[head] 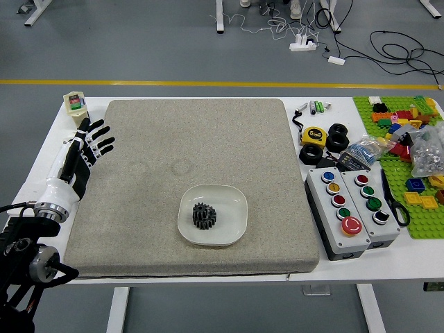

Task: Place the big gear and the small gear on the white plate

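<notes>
I have my left hand over the left side of the table, at the left border of the grey mat. Its fingers are spread apart, with gaps between them, and they pinch nothing. They point toward the mat and a little to the far side, well apart from the white plate. This plate lies on the mat, in the nearer half and right of its middle. Inside the plate I see the black gears, dark and toothed, close together as one cluster; from this view I cannot tell exactly where one gear finishes and the other begins. To the right of the mat there are the yellow tape measure, two button boxes side by side, and the green board with coloured bricks.
</notes>
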Controlling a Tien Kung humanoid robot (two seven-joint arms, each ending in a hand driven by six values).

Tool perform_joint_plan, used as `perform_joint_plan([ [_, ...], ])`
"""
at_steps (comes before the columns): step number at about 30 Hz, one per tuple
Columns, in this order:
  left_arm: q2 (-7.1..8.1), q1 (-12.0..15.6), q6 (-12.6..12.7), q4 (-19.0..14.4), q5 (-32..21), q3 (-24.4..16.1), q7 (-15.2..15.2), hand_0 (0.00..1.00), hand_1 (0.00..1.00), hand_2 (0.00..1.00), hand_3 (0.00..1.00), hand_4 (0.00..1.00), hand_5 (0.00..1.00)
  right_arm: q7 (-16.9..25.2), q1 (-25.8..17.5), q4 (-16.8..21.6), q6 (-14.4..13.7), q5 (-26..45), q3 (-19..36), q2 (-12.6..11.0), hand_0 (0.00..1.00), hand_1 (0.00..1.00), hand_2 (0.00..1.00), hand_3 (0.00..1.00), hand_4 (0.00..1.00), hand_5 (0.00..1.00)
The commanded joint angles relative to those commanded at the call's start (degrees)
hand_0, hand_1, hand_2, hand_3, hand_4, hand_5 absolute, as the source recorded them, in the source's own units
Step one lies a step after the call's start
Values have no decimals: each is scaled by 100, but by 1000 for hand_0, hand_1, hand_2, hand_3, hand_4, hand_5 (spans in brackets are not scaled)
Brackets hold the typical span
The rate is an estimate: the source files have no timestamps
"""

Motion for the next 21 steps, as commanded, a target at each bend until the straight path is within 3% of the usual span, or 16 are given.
perform_joint_plan([
  [21, 2, -18, -57, 31, 161, -14, 33, 810, 806, 894, 845, 869, 892, -3, 6, 0, 6, 0, 0, -3, 597, 606, 695, 558, 750, 678],
])
